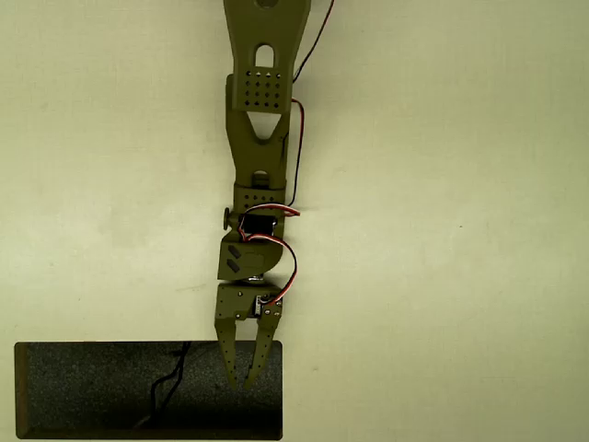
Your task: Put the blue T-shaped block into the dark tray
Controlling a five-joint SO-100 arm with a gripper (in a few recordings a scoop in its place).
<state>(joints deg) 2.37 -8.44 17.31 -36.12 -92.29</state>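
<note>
Although the dark tray (pixel 83 391) fills the lower left of the overhead view, with a crack-like dark line crossing its speckled floor near the middle, no blue T-shaped block can be made out anywhere on it or on the pale table (pixel 460 230). The gripper (pixel 247 376) points down the picture over the tray's right end, just inside the right rim, its long axis running top to bottom. The fingers converge almost to a point with nothing visible between them, so the jaws read as clenched and empty. Bare table lies well clear to the right.
</note>
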